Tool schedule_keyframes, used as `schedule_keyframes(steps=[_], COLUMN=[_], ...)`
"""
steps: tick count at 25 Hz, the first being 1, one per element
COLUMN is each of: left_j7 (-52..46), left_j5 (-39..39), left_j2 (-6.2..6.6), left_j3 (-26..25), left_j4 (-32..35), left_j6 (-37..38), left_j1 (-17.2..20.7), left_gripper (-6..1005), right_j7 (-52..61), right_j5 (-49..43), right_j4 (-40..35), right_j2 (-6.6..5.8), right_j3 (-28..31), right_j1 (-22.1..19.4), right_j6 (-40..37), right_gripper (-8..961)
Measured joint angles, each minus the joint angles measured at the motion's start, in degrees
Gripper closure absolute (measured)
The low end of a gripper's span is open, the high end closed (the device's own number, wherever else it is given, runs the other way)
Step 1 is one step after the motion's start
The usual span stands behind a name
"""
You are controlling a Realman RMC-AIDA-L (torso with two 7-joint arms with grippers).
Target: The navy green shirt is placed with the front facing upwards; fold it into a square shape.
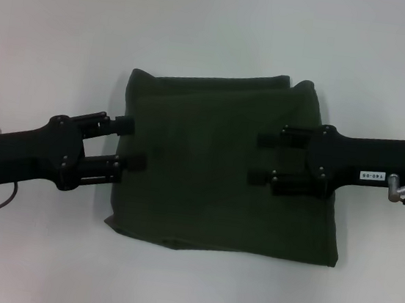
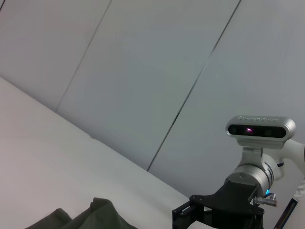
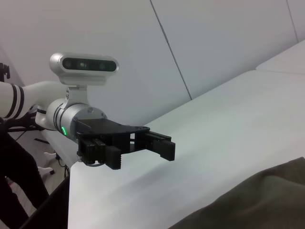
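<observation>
Pincers, left and right, both released, hover at the folded shirt's side edges.

A plain white tabletop fills the scene under even, soft light — behind it stands a pale grey panelled wall, its sections divided by thin dark seams running at a slant.
</observation>
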Motion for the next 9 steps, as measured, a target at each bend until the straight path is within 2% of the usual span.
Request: schedule_keyframes(steps=[9], left_j7=[0.03], left_j5=[0.00], left_j2=[0.00], left_j3=[0.00], left_j4=[0.13], left_j6=[0.00], left_j1=[0.09], left_gripper=[218], right_j7=[-0.02], right_j5=[0.00], right_j4=[0.00], right_j2=[0.00], right_j3=[0.00], right_j1=[0.00], right_j6=[0.00], right_gripper=[133])
